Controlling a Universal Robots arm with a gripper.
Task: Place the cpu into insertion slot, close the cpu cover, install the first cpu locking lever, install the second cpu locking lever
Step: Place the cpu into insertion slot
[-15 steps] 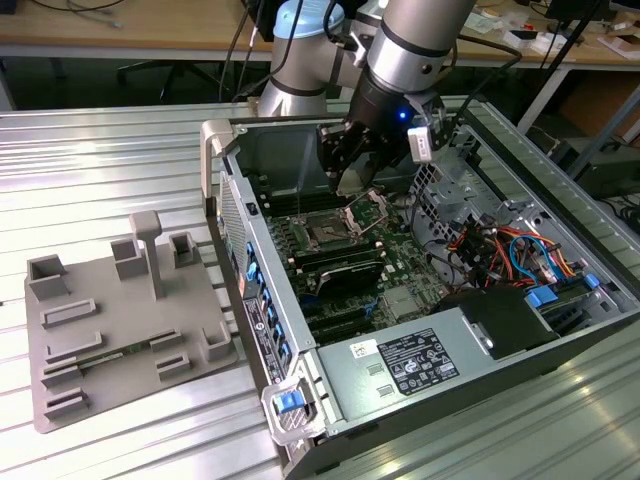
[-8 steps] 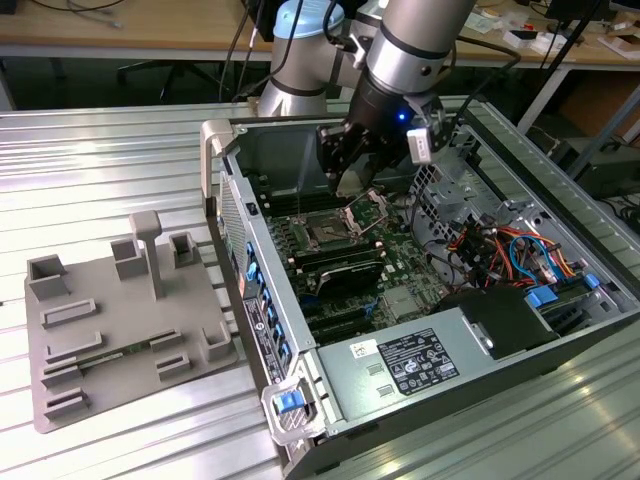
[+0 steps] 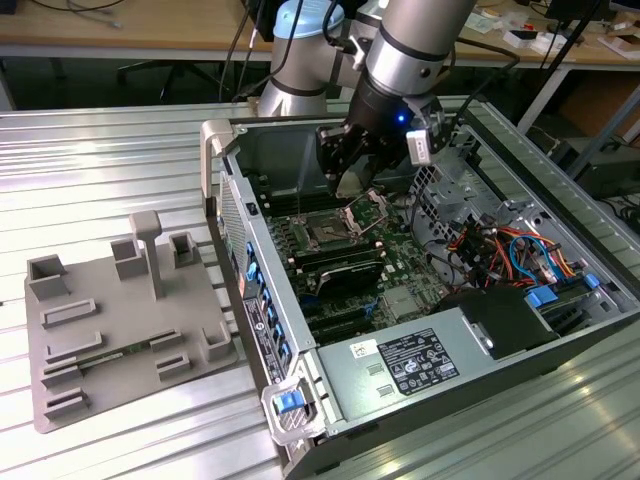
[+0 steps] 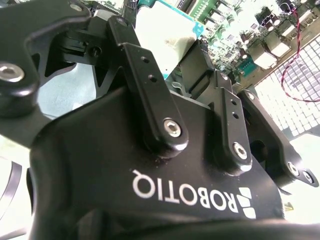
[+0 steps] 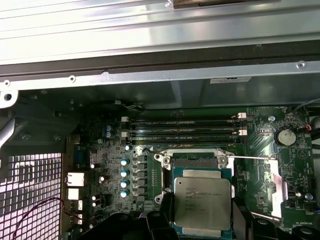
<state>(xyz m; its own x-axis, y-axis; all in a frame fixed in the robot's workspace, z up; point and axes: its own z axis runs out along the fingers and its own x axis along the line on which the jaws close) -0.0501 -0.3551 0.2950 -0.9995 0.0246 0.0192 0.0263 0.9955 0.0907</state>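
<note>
At the insertion slot (image 5: 195, 161), cpu (image 5: 202, 200) in claw (image 3: 347, 180); fine print on top

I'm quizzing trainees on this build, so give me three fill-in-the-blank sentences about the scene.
1. The gripper has its fingers shut on the ___.
2. The cpu cover at the insertion slot stands ___.
3. The grey tray lies on the exterior view's ___ of the computer case.
Missing: cpu; open; left.

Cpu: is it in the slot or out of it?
Out. In the first wrist view the gripper holds the cpu by its sides; in the exterior view the slot lies bare.
</note>
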